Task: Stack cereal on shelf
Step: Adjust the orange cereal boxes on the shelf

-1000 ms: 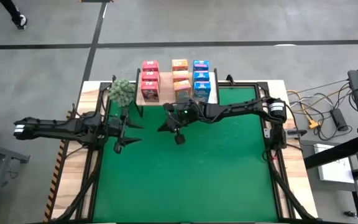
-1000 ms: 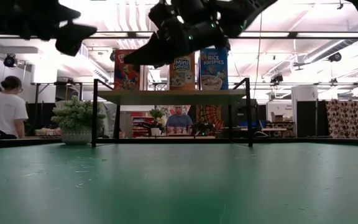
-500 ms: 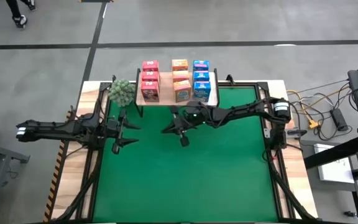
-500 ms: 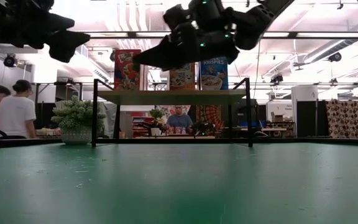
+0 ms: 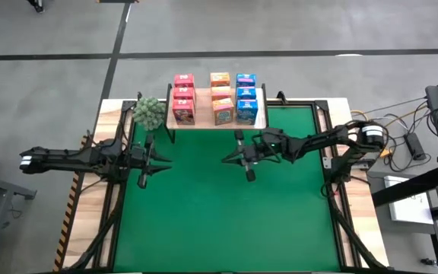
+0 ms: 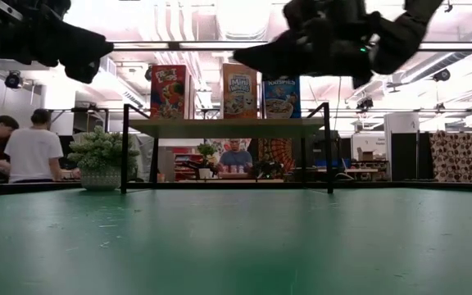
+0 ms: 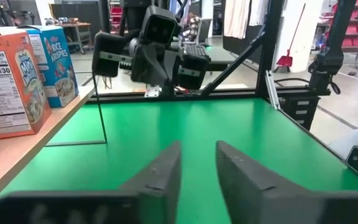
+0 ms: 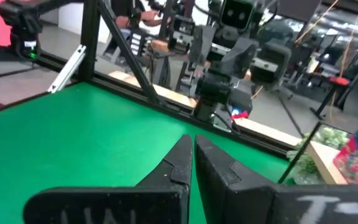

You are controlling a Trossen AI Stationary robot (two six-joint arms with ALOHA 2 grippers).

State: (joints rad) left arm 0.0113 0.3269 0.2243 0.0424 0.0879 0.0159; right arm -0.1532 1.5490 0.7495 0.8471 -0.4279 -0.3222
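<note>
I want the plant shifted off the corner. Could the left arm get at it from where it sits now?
Probably yes. The left gripper hangs empty over the green mat, just in front of the plant. Nothing lies between them; the shelf and its leg stand close beside the plant, though.

From above, we look straight down on the whole green mat (image 5: pixel 226 205), with the shelf (image 5: pixel 216 120) at its far edge and both arms reaching in from the left and right sides. At table height, we sit low on the mat's near edge and face level across it toward the shelf (image 6: pixel 224 127) and the room behind. Both views share the shelf and its cereal (image 5: pixel 216 99). Riding the left wrist, we face right across the mat, well above its surface, and see the other arm (image 7: pixel 154 53) opposite. Riding the right wrist, we face left and see the left arm (image 8: pixel 229 56).
</note>
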